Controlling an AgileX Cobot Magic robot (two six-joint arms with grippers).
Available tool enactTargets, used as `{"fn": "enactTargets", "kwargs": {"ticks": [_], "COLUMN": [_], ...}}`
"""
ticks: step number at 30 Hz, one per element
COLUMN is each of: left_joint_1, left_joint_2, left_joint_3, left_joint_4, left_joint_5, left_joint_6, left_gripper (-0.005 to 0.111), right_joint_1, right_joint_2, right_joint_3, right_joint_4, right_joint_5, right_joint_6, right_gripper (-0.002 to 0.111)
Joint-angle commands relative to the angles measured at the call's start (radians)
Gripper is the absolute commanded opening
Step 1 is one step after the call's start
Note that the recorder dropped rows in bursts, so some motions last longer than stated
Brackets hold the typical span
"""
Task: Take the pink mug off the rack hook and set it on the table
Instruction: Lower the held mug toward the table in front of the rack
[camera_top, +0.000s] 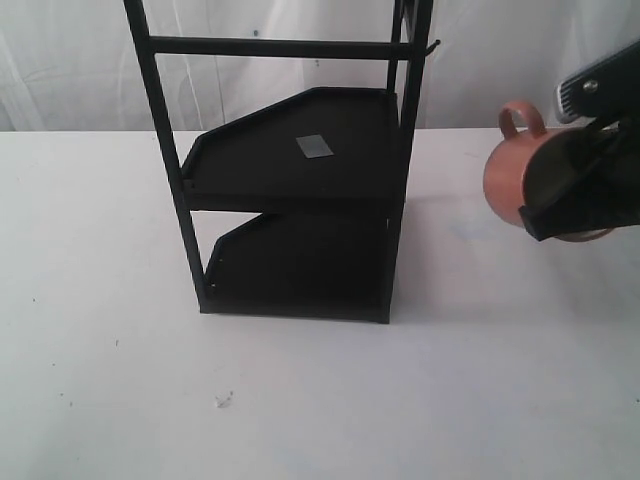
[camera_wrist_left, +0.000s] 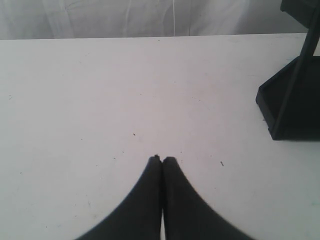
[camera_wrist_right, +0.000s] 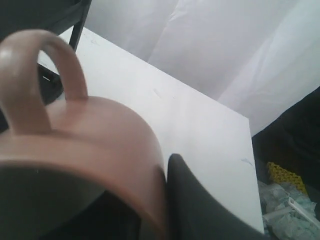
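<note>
While it tilts, mug (camera_top: 508, 178) in right tool (camera_top: 556, 196)

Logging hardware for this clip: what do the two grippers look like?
The left gripper has two smooth black fingers that taper to rounded tips. The right gripper is also black, slightly glossy, with a grey ribbed piece above it. No cables or markings show.

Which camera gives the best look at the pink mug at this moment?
The exterior view: the pink mug shows handle-up, clear of the rack, with part of it hidden by the right gripper. The right wrist view is very close and crops it to the handle and one side. The left wrist view does not show it.
</note>
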Motion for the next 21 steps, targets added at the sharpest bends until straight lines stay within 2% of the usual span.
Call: {"fn": "enactTargets", "kwargs": {"ticks": [1, 8, 13, 15, 21], "left_joint_1": [-0.002, -0.002, -0.002, -0.002, -0.002], "left_joint_2": [-0.005, -0.005, -0.005, -0.005, -0.005], "left_joint_3": [0.003, 0.003, 0.003, 0.003, 0.003], "left_joint_4": [-0.009, -0.009, -0.009, -0.009, -0.009], "left_joint_5": [-0.004, -0.004, -0.004, -0.004, -0.004], "left_joint_6": [-0.002, -0.002, -0.002, -0.002, -0.002], "left_gripper": [0.0, 0.0, 0.0, 0.0, 0.0], "right_joint_1": [0.0, 0.0, 0.0, 0.0, 0.0], "right_joint_2": [-0.031, -0.075, -0.083, -0.083, -0.083], "right_joint_3": [0.042, 0.1, 0.1, 0.1, 0.072], "right_joint_4": [-0.005, -0.005, -0.005, -0.223, -1.169], "right_joint_5": [0.074, 0.256, 0.316, 0.323, 0.456], "right_joint_6": [0.026, 0.026, 0.056, 0.258, 1.235], "right_gripper": [0.0, 0.0, 0.0, 0.0, 0.0]}}
